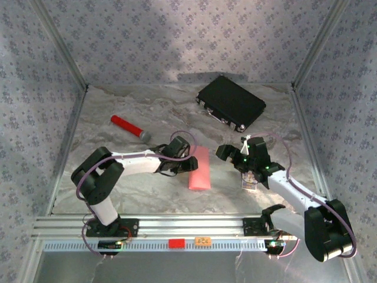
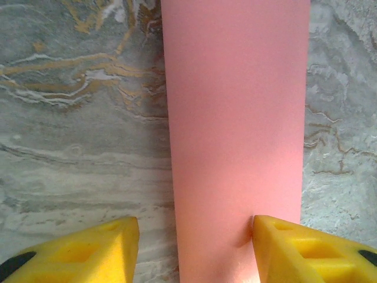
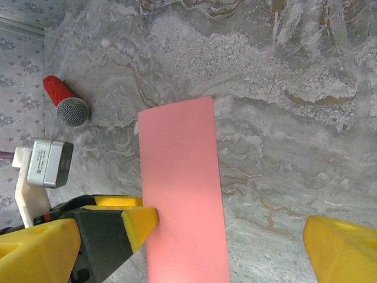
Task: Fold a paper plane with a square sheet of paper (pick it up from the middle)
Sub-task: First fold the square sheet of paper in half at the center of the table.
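As the paper (image 1: 200,168) lies thin, limp and flat on the table (image 1: 147,188), an edge pinch is judged safest. The left end effector (image 2: 194,227) is seen open astride it, and the right end effector (image 3: 188,250) is seen wide open.

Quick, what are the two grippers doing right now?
Left gripper: open, one finger touching the paper, not gripping it.
Right gripper: wide open, holding nothing.

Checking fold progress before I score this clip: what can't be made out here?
Pink paper, how many layers: top external, too small.
Its two ends: left wrist, cut off by frame edges.
Its near end: right wrist, cut off by bottom edge.
Black case fittings: top external, blurred.
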Available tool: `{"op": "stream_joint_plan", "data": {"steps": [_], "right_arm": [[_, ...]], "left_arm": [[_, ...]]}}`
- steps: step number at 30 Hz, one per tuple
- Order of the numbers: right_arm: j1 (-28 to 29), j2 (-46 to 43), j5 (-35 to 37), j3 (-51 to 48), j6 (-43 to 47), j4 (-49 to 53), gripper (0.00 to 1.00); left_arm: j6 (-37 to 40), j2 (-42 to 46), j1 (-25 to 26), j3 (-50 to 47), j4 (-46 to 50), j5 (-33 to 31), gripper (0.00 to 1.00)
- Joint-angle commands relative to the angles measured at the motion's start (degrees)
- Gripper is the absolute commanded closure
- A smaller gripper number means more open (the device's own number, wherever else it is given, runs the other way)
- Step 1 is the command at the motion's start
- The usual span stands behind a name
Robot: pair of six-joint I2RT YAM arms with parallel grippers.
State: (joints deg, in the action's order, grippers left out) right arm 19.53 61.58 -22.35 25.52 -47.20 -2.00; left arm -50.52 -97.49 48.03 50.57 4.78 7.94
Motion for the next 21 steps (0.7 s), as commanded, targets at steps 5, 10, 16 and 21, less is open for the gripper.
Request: {"op": "stream_joint_plan", "data": {"steps": [5,10,16,21], "right_arm": [[0.68,0.47,0.02,-0.57,-0.81,-0.73,0.01],[0.77,0.72,0.11,-0.64,-0.85,-0.91,0.01],[0.96,1.0,0.2,-0.51,-0.95,-0.93,0.01],[1.16,1.42,0.38,-0.51,-1.0,-1.08,0.01]], "left_arm": [[3.41,1.38,-1.51,1.03,4.59,-0.89,0.48],[5.42,0.18,-1.66,2.02,5.46,0.15,0.48],[7.77,-1.7,-1.74,3.69,8.04,0.19,0.48],[10.23,-3.28,-1.8,5.93,10.45,0.47,0.48]]}}
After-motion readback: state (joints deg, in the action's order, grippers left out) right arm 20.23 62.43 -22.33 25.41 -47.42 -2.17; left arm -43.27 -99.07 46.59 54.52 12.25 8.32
